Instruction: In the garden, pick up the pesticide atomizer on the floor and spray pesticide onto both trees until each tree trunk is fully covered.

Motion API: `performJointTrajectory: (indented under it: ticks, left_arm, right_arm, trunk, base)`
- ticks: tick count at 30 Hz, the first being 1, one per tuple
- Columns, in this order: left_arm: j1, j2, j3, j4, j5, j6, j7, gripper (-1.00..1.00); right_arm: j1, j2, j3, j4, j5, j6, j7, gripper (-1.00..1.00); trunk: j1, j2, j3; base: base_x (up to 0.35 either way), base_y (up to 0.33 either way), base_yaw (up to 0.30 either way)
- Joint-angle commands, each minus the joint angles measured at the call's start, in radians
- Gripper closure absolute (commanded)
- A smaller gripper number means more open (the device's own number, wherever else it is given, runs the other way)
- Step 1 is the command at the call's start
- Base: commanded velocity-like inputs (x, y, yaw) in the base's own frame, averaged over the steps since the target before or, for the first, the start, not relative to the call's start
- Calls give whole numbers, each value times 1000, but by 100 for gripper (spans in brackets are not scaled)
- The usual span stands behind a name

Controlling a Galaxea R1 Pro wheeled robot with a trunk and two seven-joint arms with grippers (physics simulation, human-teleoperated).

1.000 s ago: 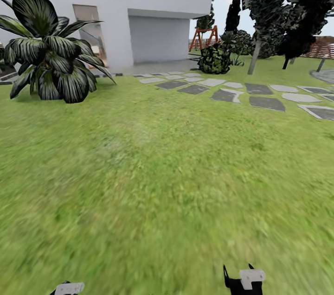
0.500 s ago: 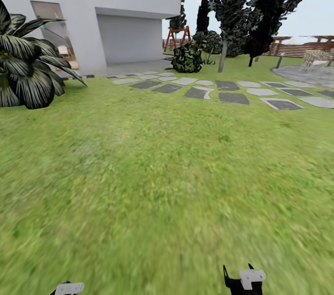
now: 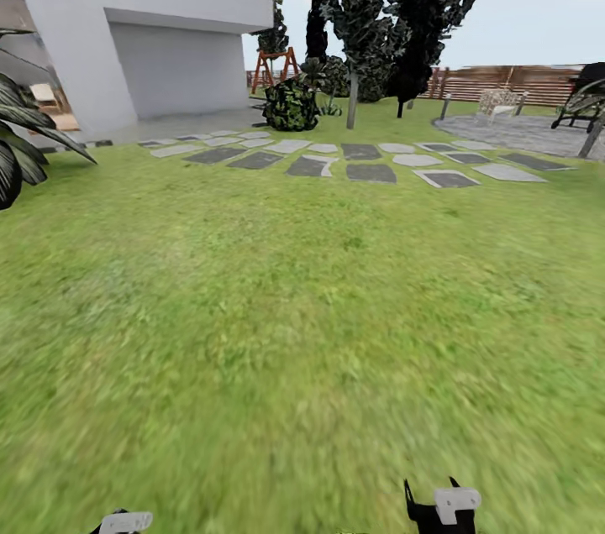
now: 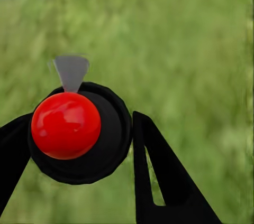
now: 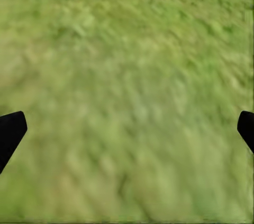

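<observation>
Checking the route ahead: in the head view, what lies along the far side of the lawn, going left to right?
Palm leaves → white house → round dark bush → tree trunk → brown fence → dark chair.

Ahead of us the lawn (image 3: pixel 302 307) runs to a band of stepping stones (image 3: pixel 361 163). Behind them, the house (image 3: pixel 126 22) stands at left, a tree (image 3: pixel 353 102) rises mid-view with a bush (image 3: pixel 291 104) left of it, and the fence (image 3: pixel 504 82) runs at right.
</observation>
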Motion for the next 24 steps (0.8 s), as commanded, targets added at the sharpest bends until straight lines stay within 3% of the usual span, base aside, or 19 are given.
performJointTrajectory:
  ticks: [1,24]
  left_arm:
    - [0,1,-8,0,10,-3,-1,100]
    - [0,1,-8,0,10,-1,-1,100]
  right_arm:
    - [-1,0,-6,1,11,-2,-5,-100]
    - [0,0,-6,1,11,-2,-5,-100]
  trunk:
    - [0,0,-1]
    - [0,0,-1]
  base:
    - [-1,-269,-300]
    - [0,-268,-300]
